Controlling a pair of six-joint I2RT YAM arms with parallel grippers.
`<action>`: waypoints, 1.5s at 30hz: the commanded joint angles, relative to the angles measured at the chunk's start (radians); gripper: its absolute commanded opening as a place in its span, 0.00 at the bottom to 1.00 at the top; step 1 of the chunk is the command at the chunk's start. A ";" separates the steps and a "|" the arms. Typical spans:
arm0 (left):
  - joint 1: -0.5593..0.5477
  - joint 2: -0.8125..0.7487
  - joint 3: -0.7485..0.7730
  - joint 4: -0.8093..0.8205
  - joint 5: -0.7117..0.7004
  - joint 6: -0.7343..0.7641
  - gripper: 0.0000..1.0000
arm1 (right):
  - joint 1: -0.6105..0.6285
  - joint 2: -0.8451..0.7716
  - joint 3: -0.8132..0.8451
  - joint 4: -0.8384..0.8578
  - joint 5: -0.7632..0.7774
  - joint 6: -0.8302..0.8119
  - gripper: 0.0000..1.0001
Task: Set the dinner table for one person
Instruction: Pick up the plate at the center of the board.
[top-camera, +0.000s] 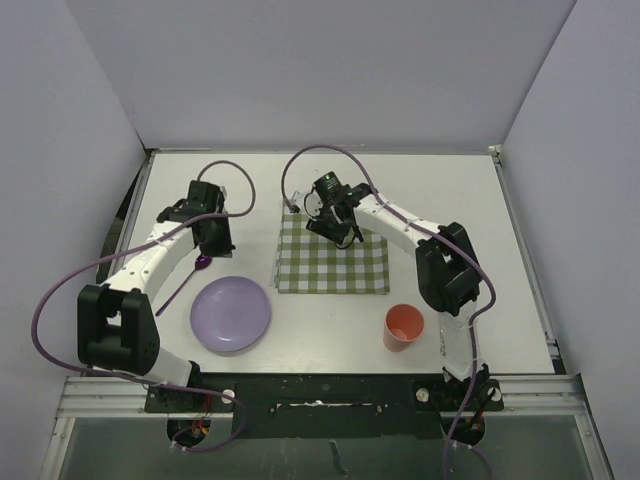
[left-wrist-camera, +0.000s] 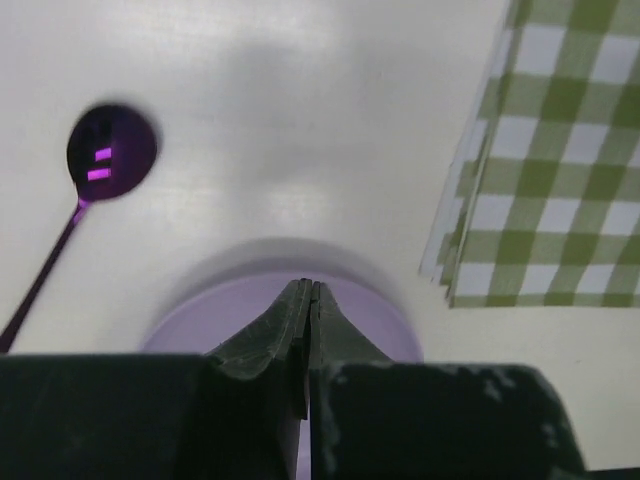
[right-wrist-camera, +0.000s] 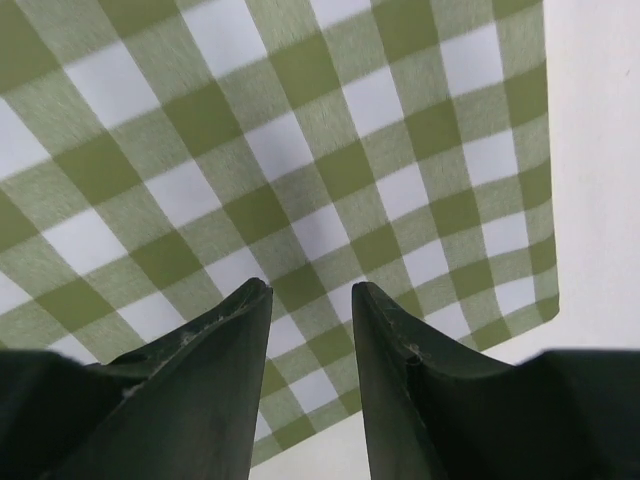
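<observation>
One big white tabletop (top-camera: 420, 185) fills the top view, carrying a checked cloth (top-camera: 320, 272) mid, purple plate (top-camera: 231, 313) and purple spoon (top-camera: 183, 284) left, orange cup (top-camera: 404, 326) near right | left wrist: left pincer (left-wrist-camera: 308, 290) pinched shut, empty, purple plate rim right under it | right wrist: right pincer (right-wrist-camera: 311, 287) slightly parted, empty, hovering over the checked cloth

No readable text or labels appear anywhere.
</observation>
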 joint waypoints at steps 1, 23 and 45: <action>0.045 -0.166 -0.096 -0.131 0.022 -0.134 0.00 | -0.047 -0.102 -0.024 0.056 0.060 -0.012 0.39; 0.201 -0.301 -0.354 -0.248 -0.087 -0.599 0.50 | -0.256 -0.137 0.027 0.051 -0.076 -0.037 0.38; 0.224 -0.319 -0.515 -0.341 -0.283 -0.802 0.51 | -0.301 -0.120 0.002 0.073 -0.168 0.000 0.38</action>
